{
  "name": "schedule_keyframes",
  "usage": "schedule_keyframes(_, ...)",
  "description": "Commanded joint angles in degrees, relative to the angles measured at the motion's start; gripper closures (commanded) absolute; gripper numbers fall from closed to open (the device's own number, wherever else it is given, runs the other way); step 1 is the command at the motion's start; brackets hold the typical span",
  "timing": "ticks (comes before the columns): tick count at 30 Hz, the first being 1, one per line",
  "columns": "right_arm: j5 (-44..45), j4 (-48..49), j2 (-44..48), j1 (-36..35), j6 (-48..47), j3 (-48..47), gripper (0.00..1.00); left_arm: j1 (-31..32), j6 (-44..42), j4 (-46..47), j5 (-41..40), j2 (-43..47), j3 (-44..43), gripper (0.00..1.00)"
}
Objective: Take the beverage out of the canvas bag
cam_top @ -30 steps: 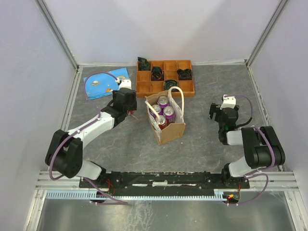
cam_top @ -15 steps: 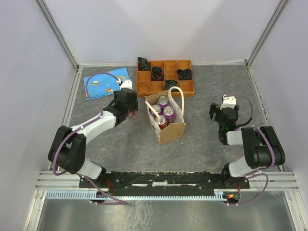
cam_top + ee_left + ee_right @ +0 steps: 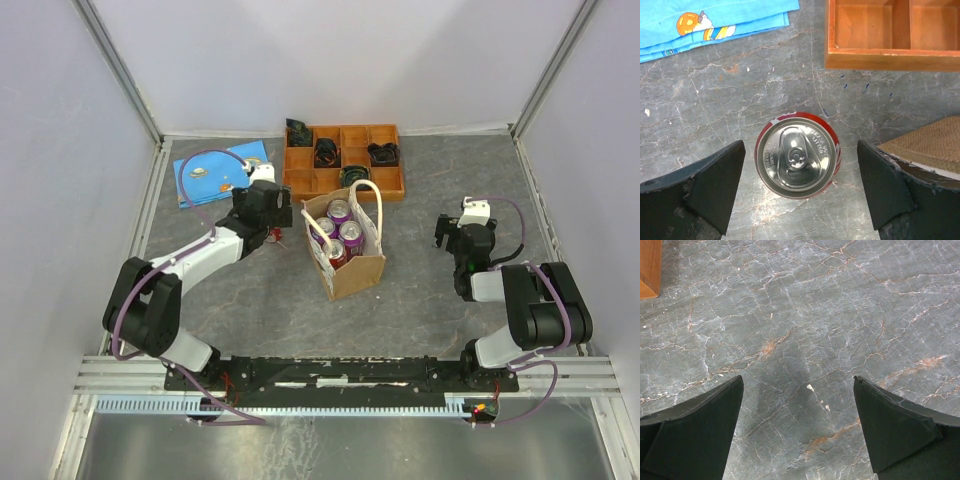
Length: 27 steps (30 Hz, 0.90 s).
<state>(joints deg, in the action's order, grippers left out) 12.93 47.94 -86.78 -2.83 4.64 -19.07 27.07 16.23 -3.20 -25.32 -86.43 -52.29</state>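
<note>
Left gripper (image 3: pixel 800 150) hangs wide open around a red can (image 3: pixel 797 161) standing on the table (image 3: pixel 715 100), both fingers clear of it, just left of the canvas bag (image 3: pixel 352 272), which holds four more cans (image 3: pixel 340 212). Right gripper (image 3: pixel 797 382), also wide open, holds nothing.

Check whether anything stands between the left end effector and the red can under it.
Nothing visible does: the red can stands upright on the table, between the open left end effector fingers, touching neither.

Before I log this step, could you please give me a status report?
Left pincer open astride red can, upright on table. Right pincer open, empty. Canvas bag holds cans. Orange tray apart.
</note>
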Motion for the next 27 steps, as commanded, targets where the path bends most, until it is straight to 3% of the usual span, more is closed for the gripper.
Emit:
schedule_keyframes(1, -0.1, 1.9, 0.6, 0.2, -0.3, -1.5, 0.01, -0.3, 1.8, 0.9, -1.1, 0.0, -3.8, 0.01)
schedule_keyframes(9, -0.1, 1.9, 0.5, 0.2, -0.3, -1.5, 0.01, -0.2, -3.6, 0.2, -2.5, 4.4, -9.7, 0.0)
schedule_keyframes(14, -0.1, 1.9, 0.6, 0.2, -0.3, -1.5, 0.01, 0.7, -11.8, -0.2, 5.6, 9.4, -17.5, 0.07)
schedule_keyframes(22, -0.1, 1.9, 0.5, 0.2, -0.3, -1.5, 0.01, 14.2, -23.2, -13.2, 10.2, 3.6, -33.0, 0.07)
schedule_keyframes(27, -0.1, 1.9, 0.5, 0.2, -0.3, -1.5, 0.01, 18.2, -23.9, -15.9, 13.7, -2.7, -35.6, 0.09)
